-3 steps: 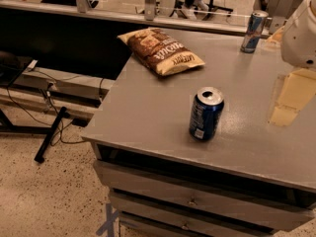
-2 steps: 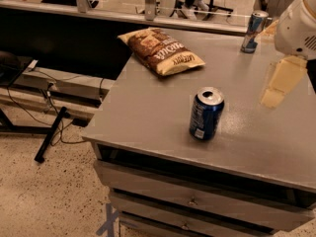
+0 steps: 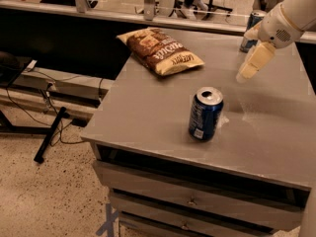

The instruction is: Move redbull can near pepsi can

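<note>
No brand name is reading clearly on either can. The pepsi can [image 3: 205, 113] is showing only dark blue metal, a silver top with its opening, and a small white label patch near its base. The chip bag [image 3: 160, 51] is carrying pale slanted lettering on brown and yellow foil, too blurred to read.

The redbull can [image 3: 246, 42] is standing upright at the far right edge of the table [image 3: 148, 112], slim, blue and silver, with its right side hiding behind the robot's arm [image 3: 289, 19]. The gripper [image 3: 253, 64] is hanging in the air just in front of that can and a little below it, cream-coloured and pointing down and to the left toward the tabletop, not touching the can. Whether the gripper is apart or together, I cannot tell.

The pepsi can is standing upright near the front middle of the table, well apart from the redbull can and nearer the camera than the gripper. The crinkled, pillow-shaped bag is lying flat at the back left. The tabletop is looking smooth, grey and slightly glossy, with flat drawers [image 3: 187, 196] sitting beneath it. A speckled floor [image 3: 44, 196] is spreading out to the left.
</note>
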{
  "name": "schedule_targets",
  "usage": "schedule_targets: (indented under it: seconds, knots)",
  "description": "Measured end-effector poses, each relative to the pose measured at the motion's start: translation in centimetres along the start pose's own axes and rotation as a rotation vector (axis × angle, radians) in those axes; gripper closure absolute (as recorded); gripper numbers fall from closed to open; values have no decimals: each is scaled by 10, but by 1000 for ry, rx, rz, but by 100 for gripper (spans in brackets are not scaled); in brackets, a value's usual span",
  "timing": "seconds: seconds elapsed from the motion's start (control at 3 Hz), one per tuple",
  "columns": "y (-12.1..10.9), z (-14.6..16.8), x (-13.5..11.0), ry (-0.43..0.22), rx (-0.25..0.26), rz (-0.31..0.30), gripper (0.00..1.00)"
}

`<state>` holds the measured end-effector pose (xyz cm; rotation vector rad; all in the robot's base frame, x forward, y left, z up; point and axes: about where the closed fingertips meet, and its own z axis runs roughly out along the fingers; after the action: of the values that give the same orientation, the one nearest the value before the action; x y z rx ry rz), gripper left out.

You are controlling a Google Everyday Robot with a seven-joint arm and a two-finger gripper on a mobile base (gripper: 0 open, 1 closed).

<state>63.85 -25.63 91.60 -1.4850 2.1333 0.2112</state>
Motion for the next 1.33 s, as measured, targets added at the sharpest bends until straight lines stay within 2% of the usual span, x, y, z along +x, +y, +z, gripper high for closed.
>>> schedule_targets:
  seconds: [0.33,0.67,1.0,1.33]
  knots:
    - [-4,1,2,-8,11,12,0]
    - [-21,7,14,-40,55,73,0]
    - [-65,-2,48,-143,171,196,0]
    - [-127,-29,75,-291,358,321,0]
